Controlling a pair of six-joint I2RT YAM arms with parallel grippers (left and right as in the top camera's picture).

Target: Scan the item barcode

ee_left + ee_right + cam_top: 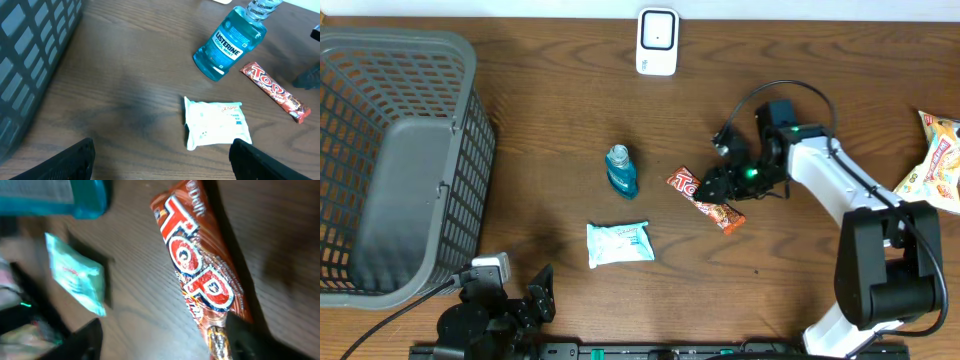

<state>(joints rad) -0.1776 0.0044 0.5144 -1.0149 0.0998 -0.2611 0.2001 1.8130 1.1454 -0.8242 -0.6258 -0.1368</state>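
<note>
Right tool [717,184] – right of centre in the overhead frame, low over the table [550,100], fingers spread. Nothing pinched. In the right wrist view the two dark fingertips [87,340] sit in the lower corners, well apart.

Candy bar [726,215] – red-and-orange wrapper, "TOP" in large letters, flat on the table. It runs diagonally from upper left to lower right, directly beneath the right tool. The right wrist view has its lower end just beside the right-hand fingertip; whether they touch, cannot tell.

Left tool [162,145] – bottom edge of the overhead frame, left of centre. Fingers wide apart, nothing between them, well apart from the candy bar.

Count:
- candy bar, one
- mouthwash bottle [621,172], one, blue, standing upright just left of the candy bar
- white wipes packet [619,243], one, below the bottle
- snack bag [937,160], one, at the right edge
- grey mesh basket [400,45], one, far left
- white scanner [657,42], one, top centre, well apart from the candy bar
</note>
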